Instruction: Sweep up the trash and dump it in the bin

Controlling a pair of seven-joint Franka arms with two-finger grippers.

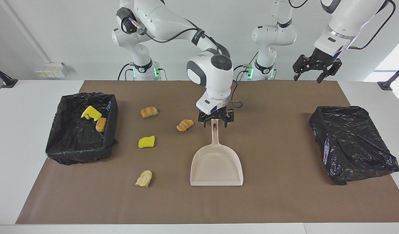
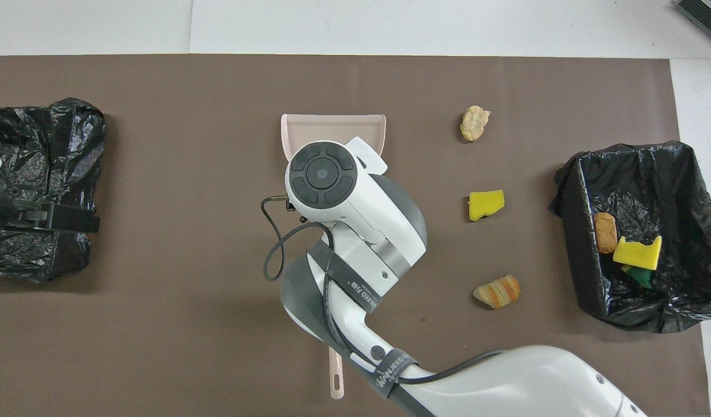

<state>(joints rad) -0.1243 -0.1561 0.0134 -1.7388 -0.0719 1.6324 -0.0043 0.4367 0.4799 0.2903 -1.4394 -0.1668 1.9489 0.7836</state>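
Half the dustpan (image 2: 332, 130) we lose beneath the right arm overhead; right gripper (image 1: 215, 121) hovers open well above its handle; left gripper (image 1: 316, 70) hangs spread, empty.

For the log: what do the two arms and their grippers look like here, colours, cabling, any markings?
Both arms are glossy white with rounded segments and dark grey or black joint caps. Black cables run along the outside, strapped on with dark lettered bands. The right gripper and left gripper are black two-finger units. Green lights glow at both bases.
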